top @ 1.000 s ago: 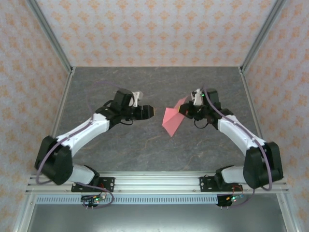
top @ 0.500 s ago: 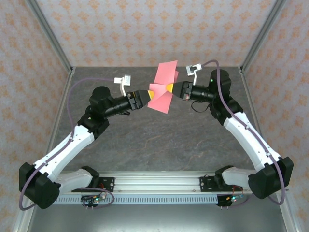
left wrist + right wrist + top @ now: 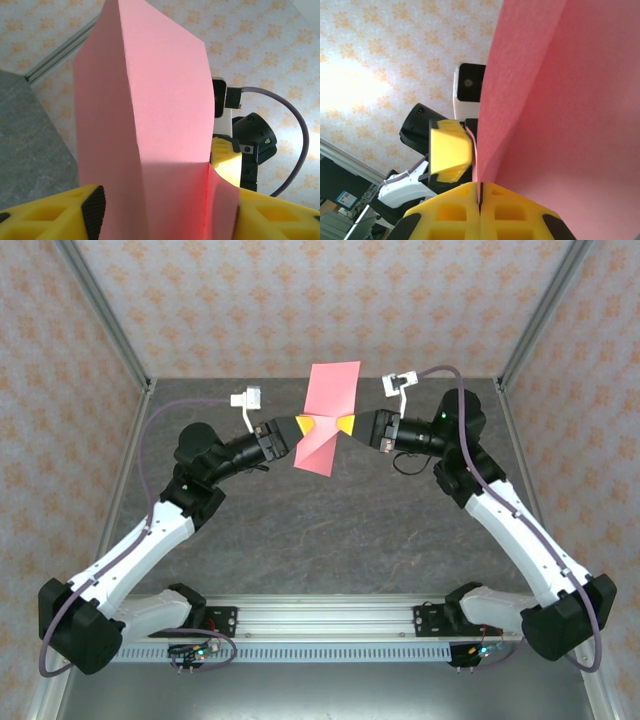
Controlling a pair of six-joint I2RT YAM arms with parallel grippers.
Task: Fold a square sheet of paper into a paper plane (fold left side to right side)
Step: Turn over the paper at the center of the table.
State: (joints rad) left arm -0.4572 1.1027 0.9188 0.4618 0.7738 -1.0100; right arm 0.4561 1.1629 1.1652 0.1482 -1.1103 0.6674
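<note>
Top view: paper (image 3: 325, 415) is up in the air, well above the far part of the table (image 3: 300, 540), hanging roughly upright with a bend across its middle. The left gripper (image 3: 303, 427) and right gripper (image 3: 343, 425) meet it from opposite sides at mid-height, tips close to each other. Left wrist view: pink sheet right up at the lens with a vertical crease running up it. The left fingers (image 3: 55, 215) sit spread wide with the lower paper between them, so the jaws are apart and straddling rather than clamping; I cannot tell whether the pads actually touch it. A yellow right finger shows just behind the sheet. Right wrist view: the right fingers (image 3: 445, 215) are pressed flat together with the paper's edge caught in the seam, a firm pinch, and the sheet fans out above. Handling, as a judgement: very light, thin and floppy, it sags away from any single pinch, creases for good if squeezed wrongly, tears under opposing pulls and may slip from smooth pads. Best hold looks like near an edge or on the crease, two pinches close together, no tugging apart.
</note>
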